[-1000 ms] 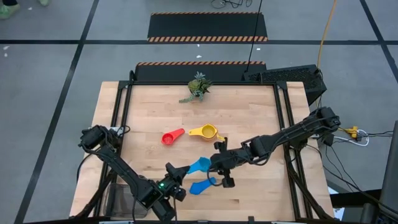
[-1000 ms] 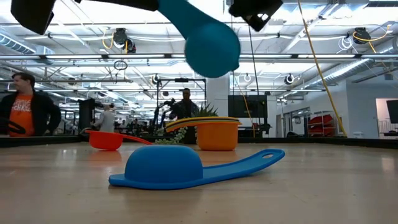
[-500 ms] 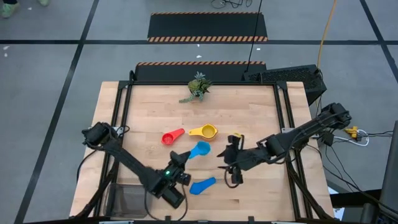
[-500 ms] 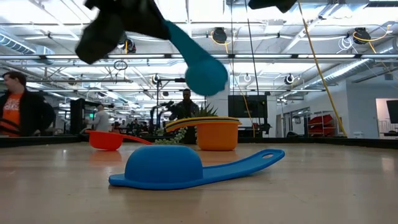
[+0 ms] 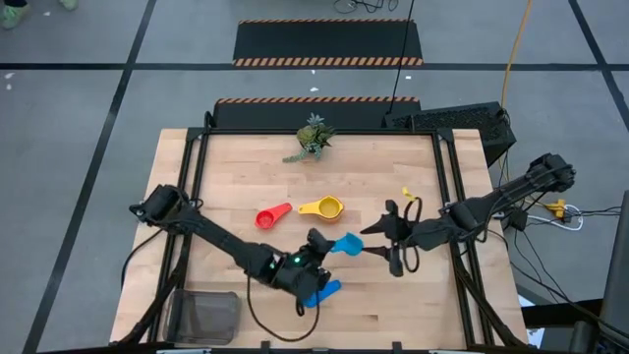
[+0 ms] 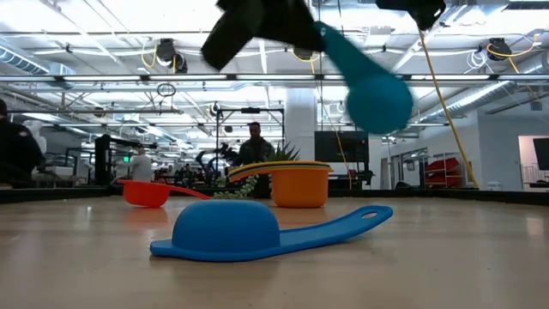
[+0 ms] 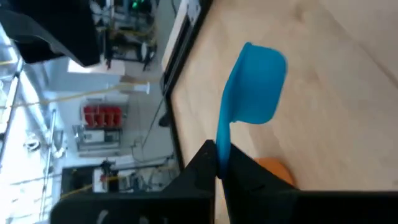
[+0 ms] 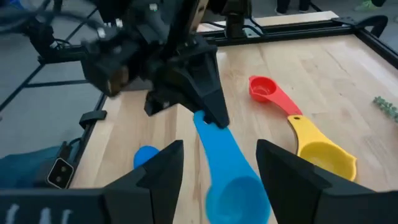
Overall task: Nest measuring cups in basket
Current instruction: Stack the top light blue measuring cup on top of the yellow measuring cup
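While the light blue cup (image 5: pixel 347 243) hangs above the middle of the table (image 5: pixel 413 157), step in hand judged as carrying one cup toward the yellow cup, nesting not yet begun.

- Table: wooden, carrying everything below.
- Basket (image 5: pixel 204 315): dark mesh bin at the near left corner of the table, well apart from the cups; no cup visible inside.
- Plant (image 5: pixel 312 137): small, green, at the far edge; no part in the task.
- Left gripper (image 5: pixel 316 249): closed on the handle of the light blue cup, bowl held clear of the table.
- Right gripper (image 5: pixel 391 239): fingers spread wide, empty, just beside the bowl of the held cup.
- Blue cup (image 5: pixel 322 292): upside down on the table, partly under the left arm.
- Yellow cup (image 5: pixel 323 208) and red cup (image 5: pixel 270 216): side by side on the table.

Next move judged: swing over to the yellow cup, lower the light blue cup into it.
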